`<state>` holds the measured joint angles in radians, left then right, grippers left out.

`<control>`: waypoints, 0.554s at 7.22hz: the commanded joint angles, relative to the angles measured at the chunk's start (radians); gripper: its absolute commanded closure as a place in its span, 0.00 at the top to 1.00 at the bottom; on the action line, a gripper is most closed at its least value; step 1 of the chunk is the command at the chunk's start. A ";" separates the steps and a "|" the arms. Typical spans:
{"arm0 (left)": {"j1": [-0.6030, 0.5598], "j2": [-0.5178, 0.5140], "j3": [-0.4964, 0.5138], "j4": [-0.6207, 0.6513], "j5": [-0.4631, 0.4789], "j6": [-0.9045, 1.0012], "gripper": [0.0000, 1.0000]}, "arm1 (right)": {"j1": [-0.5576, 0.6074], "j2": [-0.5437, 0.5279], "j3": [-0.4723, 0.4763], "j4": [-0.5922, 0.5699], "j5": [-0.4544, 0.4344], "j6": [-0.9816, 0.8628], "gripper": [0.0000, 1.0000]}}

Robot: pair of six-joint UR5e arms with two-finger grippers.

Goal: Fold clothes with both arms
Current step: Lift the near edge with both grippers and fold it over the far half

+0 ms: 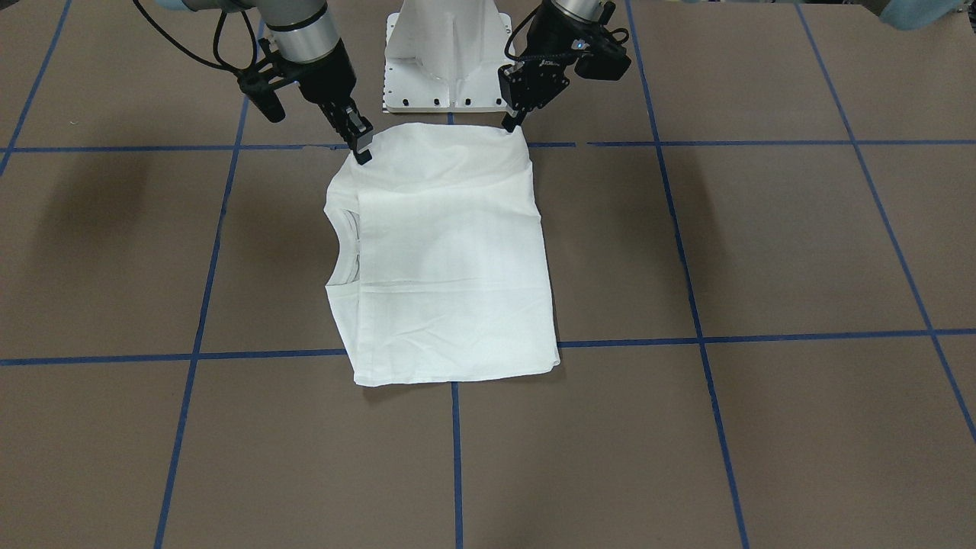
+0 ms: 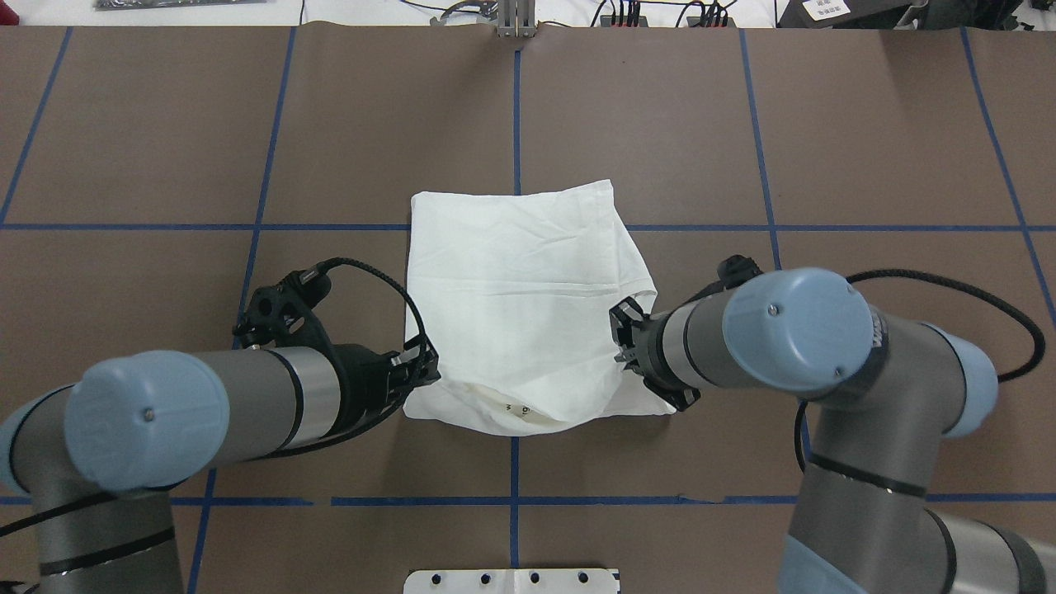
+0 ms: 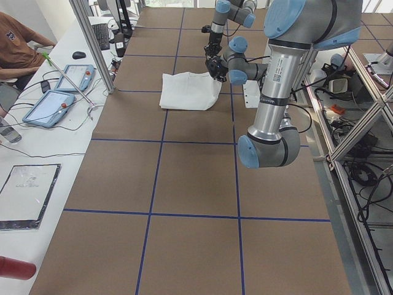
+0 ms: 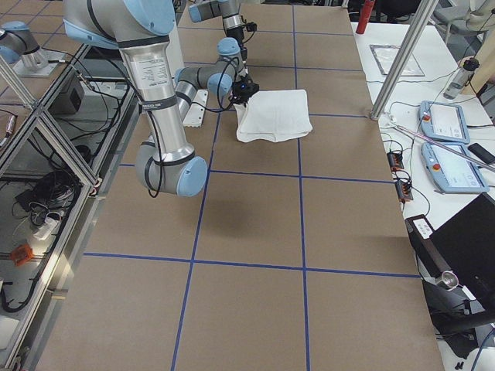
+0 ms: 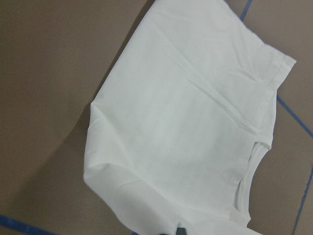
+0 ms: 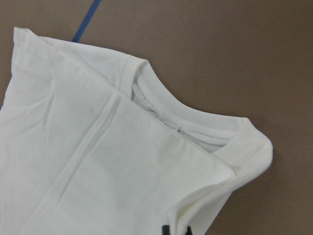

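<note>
The white T-shirt lies folded into a rectangle on the brown table, close to the robot's base. It also shows from overhead. Its ribbed collar faces the robot's right side and shows in the right wrist view. My left gripper is shut on the shirt's near corner on my left, seen from overhead. My right gripper is shut on the near corner by the collar. The near edge is raised well off the table, and a little black text shows beneath it.
The white pedestal base stands just behind the shirt's near edge. Blue tape lines grid the table. A side bench on the operators' side holds tablets, and a seated person is beside it.
</note>
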<state>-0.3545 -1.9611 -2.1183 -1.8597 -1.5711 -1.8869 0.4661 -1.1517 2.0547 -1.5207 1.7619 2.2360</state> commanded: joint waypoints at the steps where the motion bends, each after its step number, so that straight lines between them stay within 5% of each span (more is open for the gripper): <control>1: -0.110 -0.064 0.116 -0.010 -0.026 0.115 0.00 | 0.127 0.114 -0.167 0.004 0.070 -0.108 0.00; 4: -0.193 -0.148 0.321 -0.103 -0.024 0.207 0.00 | 0.186 0.291 -0.466 0.054 0.096 -0.189 0.00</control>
<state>-0.5186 -2.0708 -1.8999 -1.8990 -1.5956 -1.7060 0.6351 -0.9242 1.7055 -1.5025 1.8533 2.0765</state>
